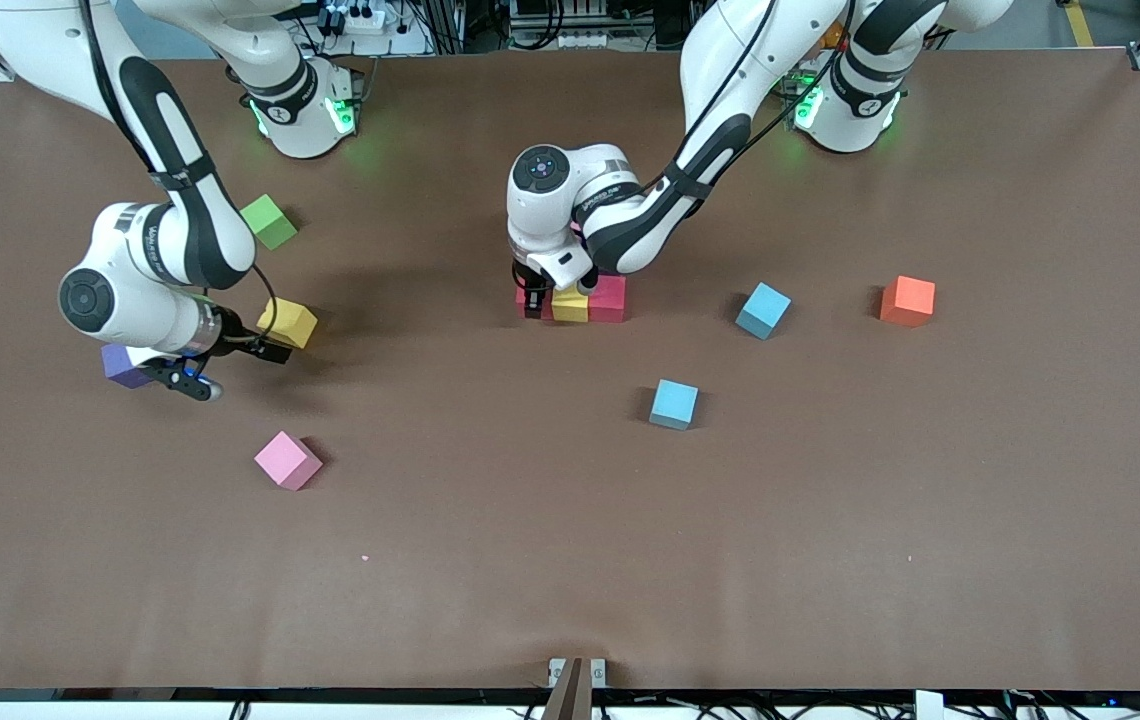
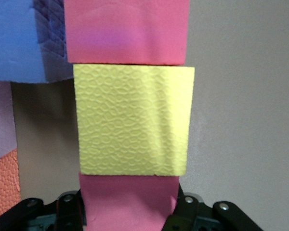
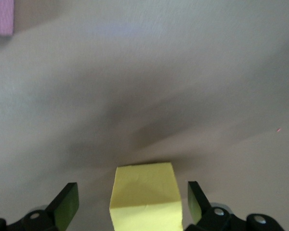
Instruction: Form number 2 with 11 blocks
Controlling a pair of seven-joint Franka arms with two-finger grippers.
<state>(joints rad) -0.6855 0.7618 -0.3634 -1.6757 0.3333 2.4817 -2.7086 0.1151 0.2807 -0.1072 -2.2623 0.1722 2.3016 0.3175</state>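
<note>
A: Report the state of each tool.

B: The left tool (image 1: 533,300) is down at the row started mid-worktop, its fingers clamped on a pink block (image 2: 127,207). That block touches a yellow block (image 1: 570,304), which touches another pink block (image 1: 608,297); the left wrist view shows all three in line. The right tool (image 3: 132,202) stands with fingers wide apart over a second yellow block (image 3: 144,195), toward the right arm's end of the worktop, not gripping it.

A: Where are the remaining blocks?

B: Loose and well apart: purple (image 1: 122,365), pink (image 1: 287,460), green, two light blue (image 1: 762,309) (image 1: 674,404), orange (image 1: 907,301). The number 2 is well under way.

A: Failure risks?

B: If the left tool opens unevenly or lifts at an angle, the light block may drag and break the row. The right tool may tip its block if the fingers descend off-centre.

A: Legible markings?

B: Lettering on both arms' wrists is too small to read.
</note>
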